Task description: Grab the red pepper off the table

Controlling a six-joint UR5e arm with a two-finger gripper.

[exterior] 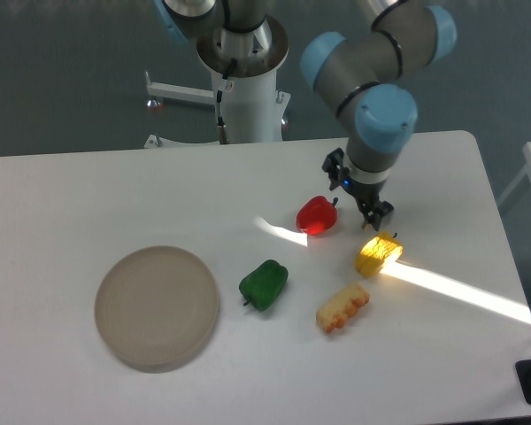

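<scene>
The red pepper (pixel 318 215) is small and glossy, lying on the white table (pixel 88 195) right of centre. My gripper (pixel 357 190) hangs just to the right of and slightly behind the pepper, well above the tabletop. Its two dark fingers are spread apart with nothing between them. The pepper sits just left of the left finger, outside the jaws.
A green pepper (pixel 264 284) lies left of and in front of the red one. A yellow curved piece (pixel 379 255) sits just below the gripper and a yellow corn-like piece (pixel 342 307) in front of it. A round beige disc (pixel 157 306) lies at front left.
</scene>
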